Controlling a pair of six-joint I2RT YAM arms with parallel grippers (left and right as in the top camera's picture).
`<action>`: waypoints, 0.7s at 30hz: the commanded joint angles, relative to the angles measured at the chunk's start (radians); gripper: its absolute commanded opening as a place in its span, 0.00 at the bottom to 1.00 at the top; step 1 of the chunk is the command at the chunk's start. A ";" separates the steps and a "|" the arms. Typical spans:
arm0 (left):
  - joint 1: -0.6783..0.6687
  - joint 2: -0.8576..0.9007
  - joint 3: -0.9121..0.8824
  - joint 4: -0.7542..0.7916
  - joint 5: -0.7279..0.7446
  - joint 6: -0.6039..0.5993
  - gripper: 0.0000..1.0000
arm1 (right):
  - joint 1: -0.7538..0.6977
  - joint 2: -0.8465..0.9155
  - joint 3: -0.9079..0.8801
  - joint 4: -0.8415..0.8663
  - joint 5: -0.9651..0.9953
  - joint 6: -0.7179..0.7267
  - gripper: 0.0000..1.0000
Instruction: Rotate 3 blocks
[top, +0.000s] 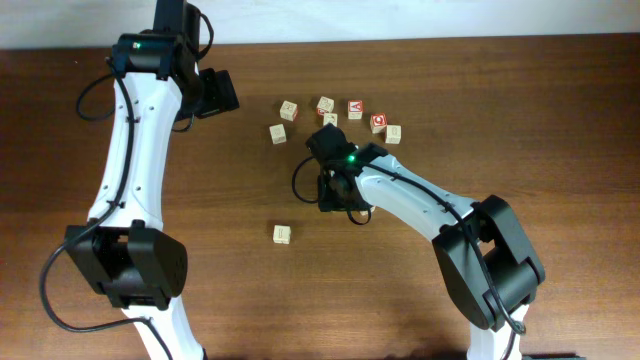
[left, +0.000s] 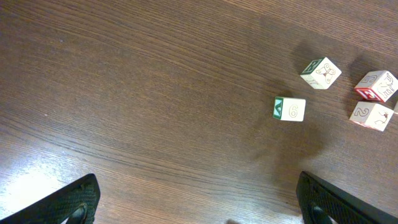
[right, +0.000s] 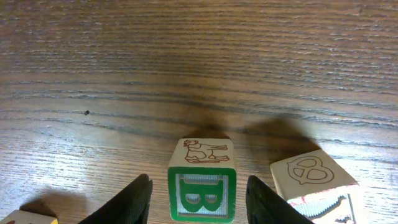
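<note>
Straddling a small wooden cube with a green B (right: 201, 194), right claw (right: 199, 208) spread.
Neither finger touches it. The left claw (left: 199, 202) is spread wide over the brown surface (left: 155, 93).

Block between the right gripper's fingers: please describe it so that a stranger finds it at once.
On the table, follow the right arm to its gripper. The block stands between its fingers. It shows a green B with a brown animal on top; its neighbour shows an 8.

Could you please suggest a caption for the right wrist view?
Right gripper straddles the green B block, jaws open with a gap each side; an 8-marked block sits beside it.
</note>
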 joint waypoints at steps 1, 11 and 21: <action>-0.001 0.009 0.005 -0.001 0.000 0.009 0.99 | 0.002 0.007 0.011 -0.003 -0.008 0.001 0.50; -0.001 0.009 0.005 -0.001 0.000 0.009 0.99 | 0.124 -0.002 0.178 -0.051 -0.157 0.042 0.50; -0.001 0.009 0.005 -0.001 0.000 0.009 0.99 | 0.211 0.141 0.177 -0.037 -0.183 0.133 0.47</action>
